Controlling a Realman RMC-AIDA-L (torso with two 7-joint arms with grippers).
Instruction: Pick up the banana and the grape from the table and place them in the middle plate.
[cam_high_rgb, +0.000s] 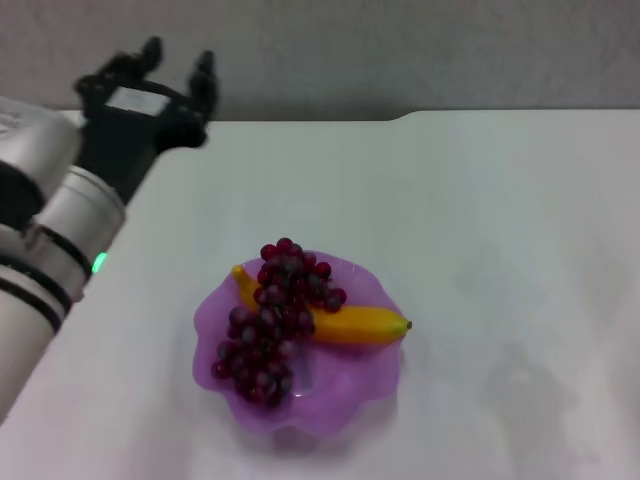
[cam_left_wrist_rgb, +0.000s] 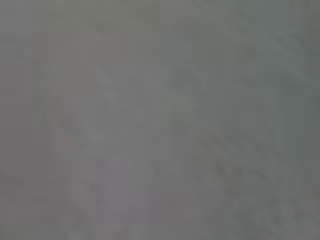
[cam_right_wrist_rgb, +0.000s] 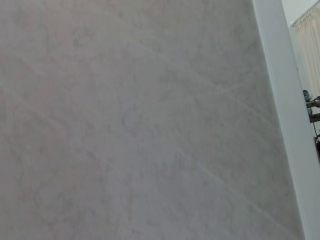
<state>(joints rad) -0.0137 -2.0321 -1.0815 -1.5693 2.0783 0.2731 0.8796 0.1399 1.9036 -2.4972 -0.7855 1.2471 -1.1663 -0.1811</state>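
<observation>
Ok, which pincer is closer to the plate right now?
Left. The left pincer hangs open at the table's back-left, away from the plate; the right pincer is out of view.

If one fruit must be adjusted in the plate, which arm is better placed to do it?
Probably the left. The left hand is open at the table's far left, while the right arm is out of view. The banana and grape already lie in the middle plate.
</observation>
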